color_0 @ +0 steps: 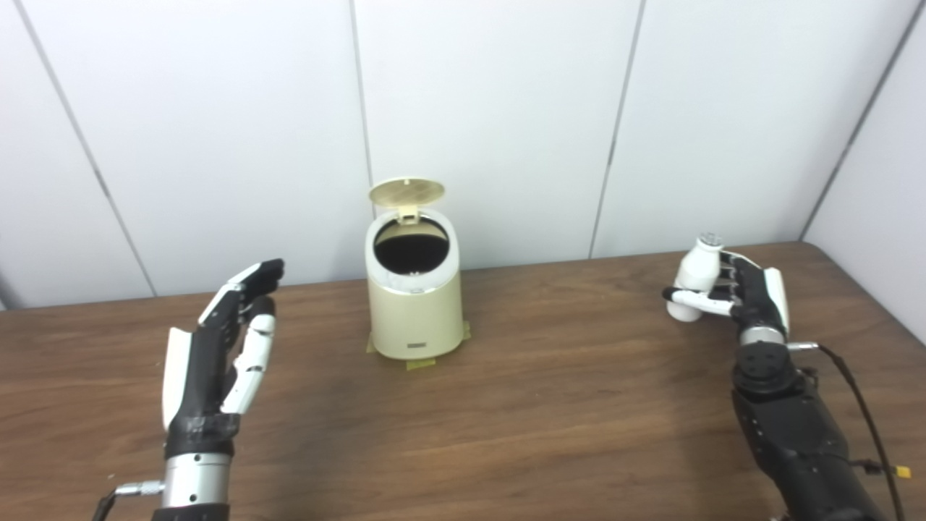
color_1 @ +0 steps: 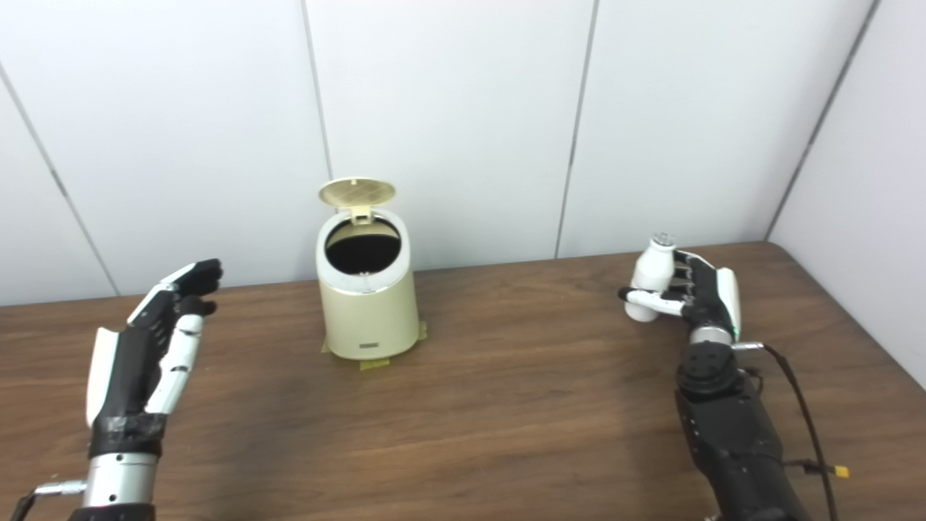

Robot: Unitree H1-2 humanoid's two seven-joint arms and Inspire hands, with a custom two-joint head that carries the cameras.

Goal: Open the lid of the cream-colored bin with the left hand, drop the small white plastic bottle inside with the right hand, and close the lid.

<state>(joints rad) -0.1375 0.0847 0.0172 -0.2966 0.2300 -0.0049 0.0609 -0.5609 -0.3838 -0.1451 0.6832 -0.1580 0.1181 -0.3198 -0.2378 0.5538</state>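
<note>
The cream-colored bin [color_0: 414,311] stands at the back middle of the wooden table, taped at its base. Its round lid [color_0: 406,192] is flipped up and stands open behind the dark opening [color_0: 411,250]. My left hand [color_0: 224,340] is part open and empty, fingers partly bent, held to the left of the bin and apart from it. My right hand [color_0: 745,293] is around the small white plastic bottle [color_0: 696,276] at the far right, not yet closed on it; the bottle stands upright on the table, well right of the bin.
The brown table [color_0: 564,405] ends at a rounded corner on the far right. White wall panels [color_0: 506,108] stand close behind the bin. A cable [color_0: 861,405] runs along my right forearm.
</note>
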